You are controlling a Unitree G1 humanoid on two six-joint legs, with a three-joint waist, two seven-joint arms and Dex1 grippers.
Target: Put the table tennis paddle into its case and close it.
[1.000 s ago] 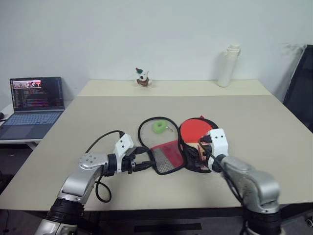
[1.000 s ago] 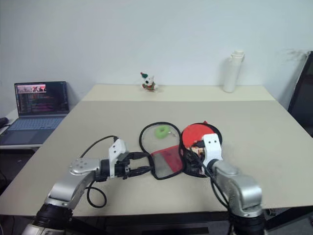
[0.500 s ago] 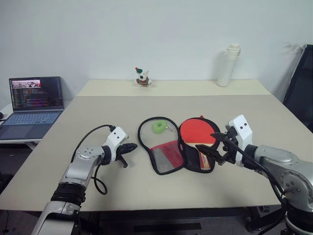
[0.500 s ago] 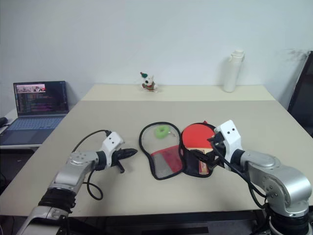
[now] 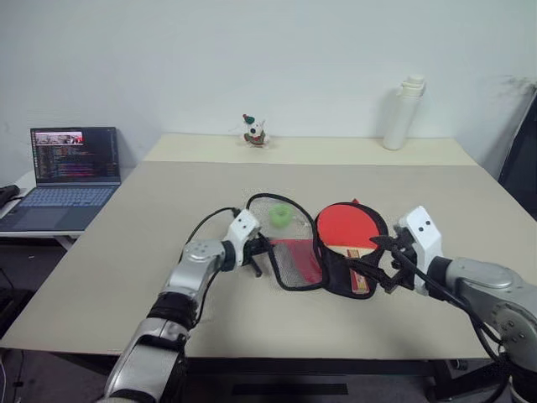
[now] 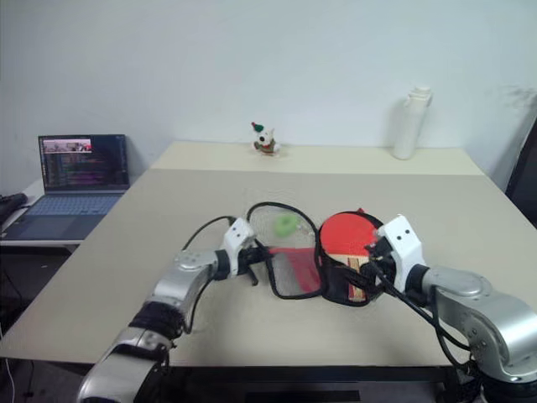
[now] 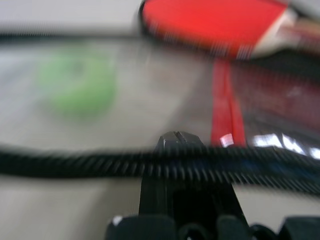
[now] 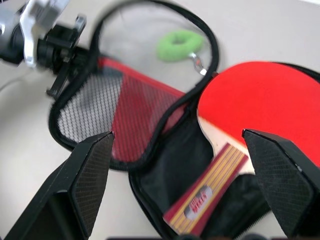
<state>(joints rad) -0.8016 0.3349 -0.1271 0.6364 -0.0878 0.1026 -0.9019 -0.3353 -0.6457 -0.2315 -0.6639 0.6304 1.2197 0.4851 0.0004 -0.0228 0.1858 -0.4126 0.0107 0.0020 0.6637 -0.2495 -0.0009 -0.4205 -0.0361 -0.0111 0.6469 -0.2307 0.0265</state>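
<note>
The case (image 5: 294, 259) lies unzipped and spread flat on the table, its red mesh flap on the left and its black half on the right. Inside the black half rests the table tennis paddle (image 5: 351, 225), red face up, its striped handle (image 8: 212, 192) pointing at me. My left gripper (image 5: 263, 250) is shut, its tips against the flap's black zipper rim (image 7: 75, 165); whether it pinches the rim I cannot tell. Spread open, my right gripper (image 5: 369, 259) hovers just above the handle and holds nothing.
A small green ring (image 5: 281, 216) lies inside the flap's upper loop. At the table's far edge stand a white bottle (image 5: 403, 113) and a small toy figure (image 5: 254, 132). A laptop (image 5: 74, 155) sits on a side table to the left. A black chair (image 5: 524, 168) is at right.
The camera has shifted. My left gripper closed, then moved right to the flap's rim. My right gripper drew back off the handle toward the right and stayed open.
</note>
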